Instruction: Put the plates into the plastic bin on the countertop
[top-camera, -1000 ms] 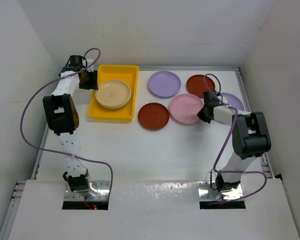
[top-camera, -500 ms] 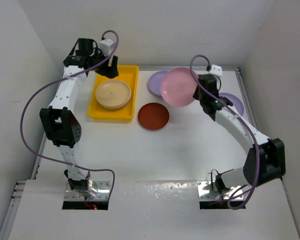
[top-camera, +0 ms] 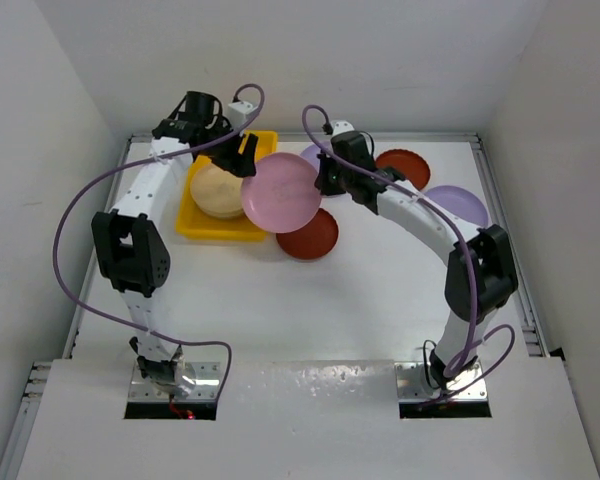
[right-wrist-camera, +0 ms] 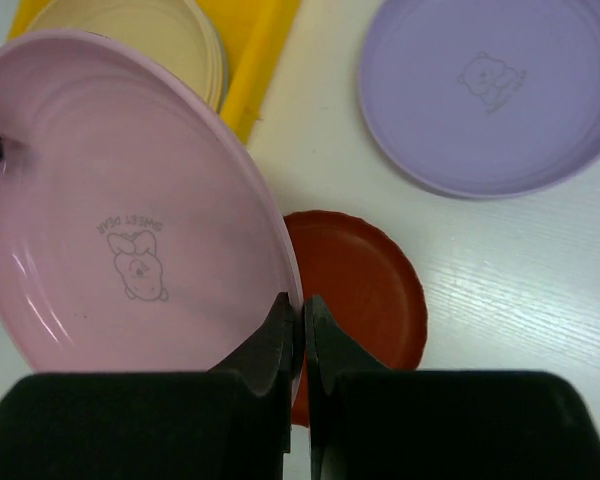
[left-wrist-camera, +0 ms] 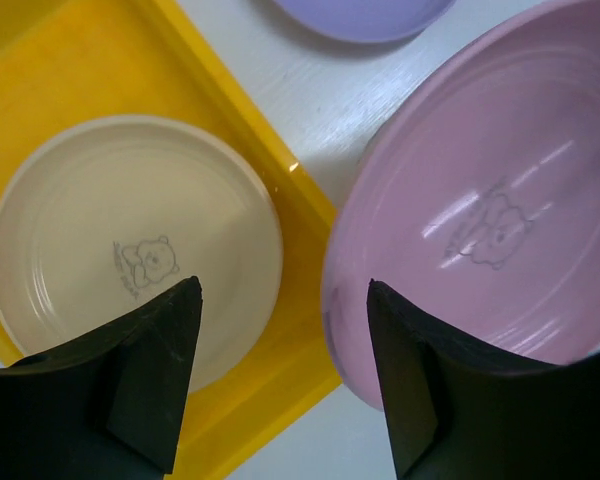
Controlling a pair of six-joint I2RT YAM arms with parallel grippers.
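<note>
My right gripper is shut on the rim of the pink plate and holds it tilted above the countertop. The plate hangs by the right edge of the yellow plastic bin. In the top view the pink plate overlaps the bin's corner, with the right gripper at its right rim. My left gripper is open and empty, with the pink plate's left rim just inside its right finger. A cream plate lies in the bin.
Two dark red-brown plates and two lilac plates lie on the table right of the bin. One lilac plate is partly hidden behind the pink plate. Metal rails edge the table and white walls stand close around it.
My right arm has swung left with the pink plate, from over the lilac plate to the bin's right edge. My left gripper has moved right and now reaches the plate's left rim.
</note>
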